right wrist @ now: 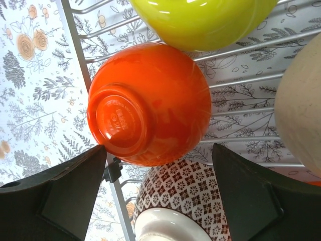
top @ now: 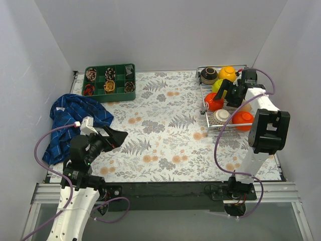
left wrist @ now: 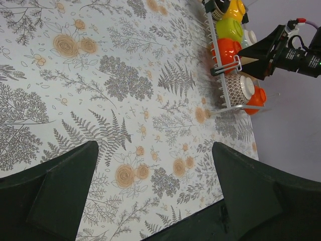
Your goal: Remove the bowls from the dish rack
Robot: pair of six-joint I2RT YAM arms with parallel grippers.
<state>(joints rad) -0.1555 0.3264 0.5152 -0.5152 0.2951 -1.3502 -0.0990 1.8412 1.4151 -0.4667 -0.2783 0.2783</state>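
1. The dish rack [right wrist: 73, 45] sits at the far right corner of the table [top: 165, 150], and all the bowls I can see are in it, so I judge the unloading as barely begun.
2. My right gripper [right wrist: 158, 150] hangs directly over the rack with its jaws spread wide and nothing between the fingers. They straddle a red-orange bowl [right wrist: 150, 103], which looks like my first pick.
3. That bowl lies bottom-up against the rack's left rail. It touches the lime green bowl [right wrist: 200, 20] and overlaps the patterned bowl [right wrist: 180, 201], so I need a clean descent.
4. A beige bowl [right wrist: 301, 105] crowds the right finger's side, and brushing it is the risk.
5. My left gripper [left wrist: 155, 145] hovers above the table's near left part, wide open and empty. It is parked well apart from the rack to keep out of the way.
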